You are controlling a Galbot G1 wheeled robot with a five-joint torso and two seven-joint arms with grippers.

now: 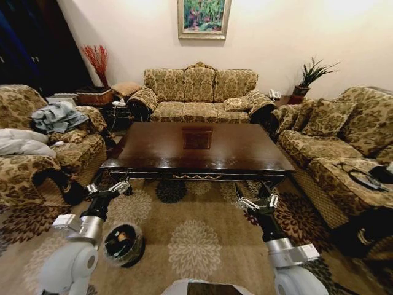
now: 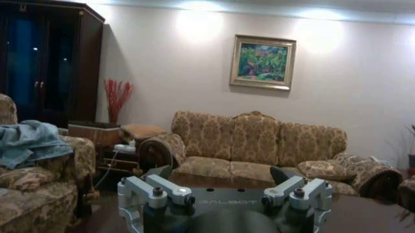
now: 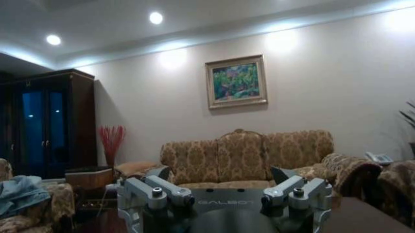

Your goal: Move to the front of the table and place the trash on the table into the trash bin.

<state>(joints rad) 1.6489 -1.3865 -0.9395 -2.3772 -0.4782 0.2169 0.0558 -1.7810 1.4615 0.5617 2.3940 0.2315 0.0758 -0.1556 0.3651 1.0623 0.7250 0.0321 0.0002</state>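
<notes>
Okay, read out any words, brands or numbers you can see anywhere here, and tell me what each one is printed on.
"GALBOT", faint, on the left gripper body between its fingers, left wrist view.
"GALBOT", faint, on the right gripper body, right wrist view.
Nothing readable on the table, the trash bin, the painting or the phone.

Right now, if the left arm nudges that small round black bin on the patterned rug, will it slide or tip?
It likely tips rather than slides. The small round black bin looks light, with only small items visible inside. The patterned rug would probably catch its base.
</notes>
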